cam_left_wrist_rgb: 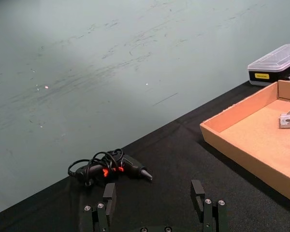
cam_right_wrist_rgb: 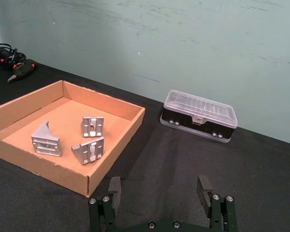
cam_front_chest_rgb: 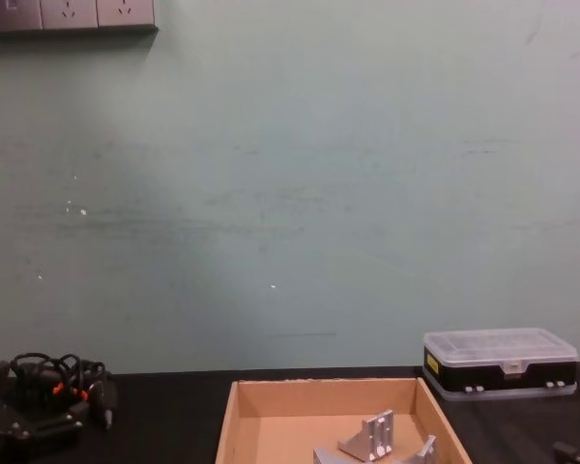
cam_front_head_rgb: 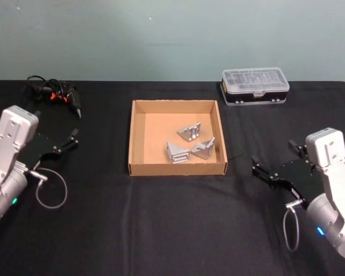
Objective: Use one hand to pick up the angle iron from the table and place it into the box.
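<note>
Both arms are silver-grey cylinders with boxy pale wrists. The left gripper [cam_front_head_rgb: 72, 139] and right gripper [cam_front_head_rgb: 276, 158] are black with silver screws; grey cable loops hang below, small blue-green lights glowing.

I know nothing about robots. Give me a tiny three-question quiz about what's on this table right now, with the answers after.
1. How many angle irons lie in the box?
2. True or false: the left hand is holding an angle iron.
3. Which object sits on the table beyond the box's far right corner: A) the black plastic case with clear lid, B) the corded tool with orange marks, C) a cup?

Key
1. Three, two of them in the box's right half.
2. False. Both the left hand and the right hand are open and empty, one on each side of the box.
3. A.
</note>
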Controlling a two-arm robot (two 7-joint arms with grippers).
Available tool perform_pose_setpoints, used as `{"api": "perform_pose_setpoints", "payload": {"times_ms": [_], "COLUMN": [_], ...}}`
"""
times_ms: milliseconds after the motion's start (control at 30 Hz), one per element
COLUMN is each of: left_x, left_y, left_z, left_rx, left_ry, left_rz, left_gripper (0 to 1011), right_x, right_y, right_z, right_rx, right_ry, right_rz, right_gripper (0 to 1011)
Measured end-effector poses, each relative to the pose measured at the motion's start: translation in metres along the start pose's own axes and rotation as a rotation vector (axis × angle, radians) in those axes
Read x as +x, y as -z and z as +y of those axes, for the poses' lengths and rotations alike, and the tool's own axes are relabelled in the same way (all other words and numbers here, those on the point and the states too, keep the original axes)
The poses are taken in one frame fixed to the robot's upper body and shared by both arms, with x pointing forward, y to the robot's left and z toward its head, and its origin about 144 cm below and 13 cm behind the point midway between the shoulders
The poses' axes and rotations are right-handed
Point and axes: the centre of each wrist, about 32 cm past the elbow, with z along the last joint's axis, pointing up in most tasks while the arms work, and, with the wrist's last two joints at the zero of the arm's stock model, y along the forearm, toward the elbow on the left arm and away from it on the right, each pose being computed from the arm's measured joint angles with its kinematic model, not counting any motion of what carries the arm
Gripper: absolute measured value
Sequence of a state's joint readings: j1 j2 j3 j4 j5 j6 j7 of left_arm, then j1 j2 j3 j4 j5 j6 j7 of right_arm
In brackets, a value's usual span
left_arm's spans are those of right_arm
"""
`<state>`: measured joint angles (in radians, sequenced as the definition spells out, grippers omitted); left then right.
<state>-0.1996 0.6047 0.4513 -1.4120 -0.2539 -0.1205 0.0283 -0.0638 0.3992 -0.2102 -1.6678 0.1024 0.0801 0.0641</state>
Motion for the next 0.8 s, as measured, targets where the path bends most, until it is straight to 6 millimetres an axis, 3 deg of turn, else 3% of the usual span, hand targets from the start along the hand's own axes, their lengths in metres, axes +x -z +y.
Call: {"api": "perform_pose_setpoints", "payload": {"times_ms": [800], "left_x": [0.0000], "left_y": [0.0000], "left_z": [0.0000], "left_rx": [0.000], "left_ry": [0.000], "left_rz": [0.000], "left_gripper": [1011], "right_x": [0.0001], "right_y": [-0.0022], "right_z": [-0.0006], "right_rx": [0.003], "right_ry": [-0.011], "right_rz": [0.003], "right_gripper": [1000]}}
